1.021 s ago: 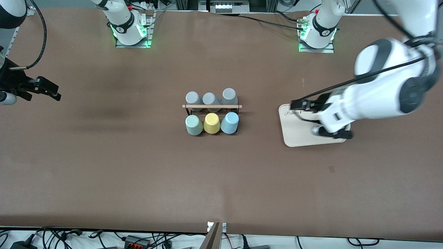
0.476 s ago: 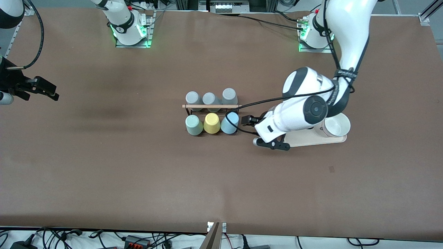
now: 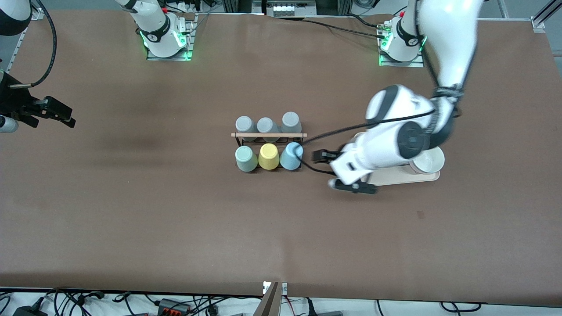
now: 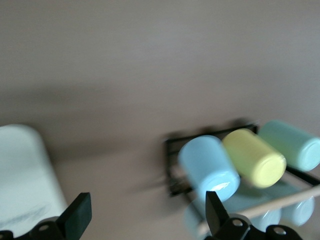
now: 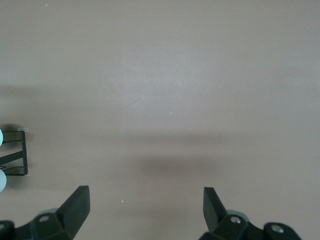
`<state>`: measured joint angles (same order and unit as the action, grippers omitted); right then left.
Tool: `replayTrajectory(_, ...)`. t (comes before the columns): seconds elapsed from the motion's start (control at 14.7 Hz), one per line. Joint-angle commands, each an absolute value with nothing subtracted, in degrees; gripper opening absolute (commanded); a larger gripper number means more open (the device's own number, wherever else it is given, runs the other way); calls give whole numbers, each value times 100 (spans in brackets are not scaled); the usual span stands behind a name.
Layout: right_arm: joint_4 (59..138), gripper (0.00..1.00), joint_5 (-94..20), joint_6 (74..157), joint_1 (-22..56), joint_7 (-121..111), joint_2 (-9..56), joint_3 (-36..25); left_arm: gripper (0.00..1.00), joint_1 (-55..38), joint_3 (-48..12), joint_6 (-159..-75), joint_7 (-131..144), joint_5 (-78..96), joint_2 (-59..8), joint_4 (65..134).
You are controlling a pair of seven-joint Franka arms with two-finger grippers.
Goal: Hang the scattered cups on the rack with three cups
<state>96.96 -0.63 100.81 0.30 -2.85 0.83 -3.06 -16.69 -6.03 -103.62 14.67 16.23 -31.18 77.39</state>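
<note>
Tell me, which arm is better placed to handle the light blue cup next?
Left. Its open pincer hangs right beside the light blue cup on the rack. The right pincer, also open, waits at the table's edge toward the right arm's end.

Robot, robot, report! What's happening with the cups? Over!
Left gripper open, empty, beside black wire rack. Right gripper open, waiting. Mint-green tumbler and light-blue tumbler on rack.
</note>
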Motion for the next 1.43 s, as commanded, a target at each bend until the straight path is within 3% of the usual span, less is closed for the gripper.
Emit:
replayTrajectory(0.0, 9703, 100, 9, 10020, -18, -290, -26, -237, 100, -1161, -598, -9302, 1485, 1074, -2331, 7822)
replayTrajectory(0.48, 9703, 100, 9, 10002, -18, -290, -26, -237, 100, -388, -580, -7753, 1441, 168, -1195, 7884)
replayTrajectory(0.75, 9694, 100, 9, 9949, -26, -281, -26, -246, 100, -281, -659, -7830, 1441, 9, -1038, 8093)
replayTrajectory(0.95, 9694, 100, 9, 9923, -26, -290, -79, -237, 100, -97, -659, -8673, 1380, 88, -380, 9199)
replayTrajectory(1.36, 9721, 100, 35, 9808, -26, -281, -167, -237, 100, 280, -668, -8728, 624, 211, -606, 8931)
